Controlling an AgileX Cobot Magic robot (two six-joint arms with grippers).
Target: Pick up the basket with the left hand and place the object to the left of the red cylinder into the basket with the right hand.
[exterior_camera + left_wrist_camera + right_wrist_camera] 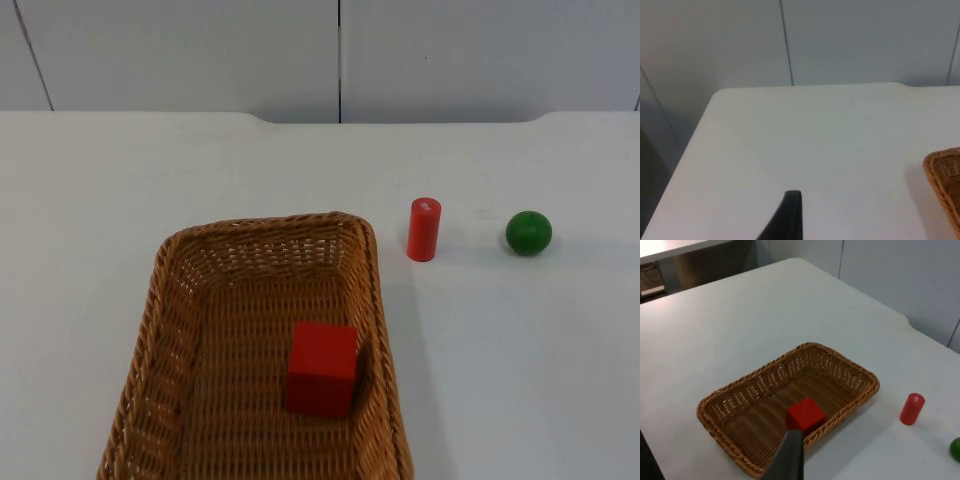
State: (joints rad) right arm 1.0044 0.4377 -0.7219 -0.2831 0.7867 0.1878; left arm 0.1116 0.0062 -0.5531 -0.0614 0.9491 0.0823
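Note:
A brown wicker basket (170, 300) rests on the white table at the front left. A red cube (322, 367) lies inside it, near its right wall. To the right of the basket a red cylinder (424, 229) stands upright, and a green ball (528, 232) lies further right. My left gripper (790, 215) hovers over bare table beside a corner of the basket (942, 175), apart from it. My right gripper (790, 455) hangs high above the table, off the basket (740, 385), with the cube (805, 415), cylinder (912, 409) and ball (956, 449) beyond it.
The grey partition wall (340, 60) closes the table at the back. The table's left edge (685, 150) drops off near my left gripper. Bare white table lies between the basket and the back wall.

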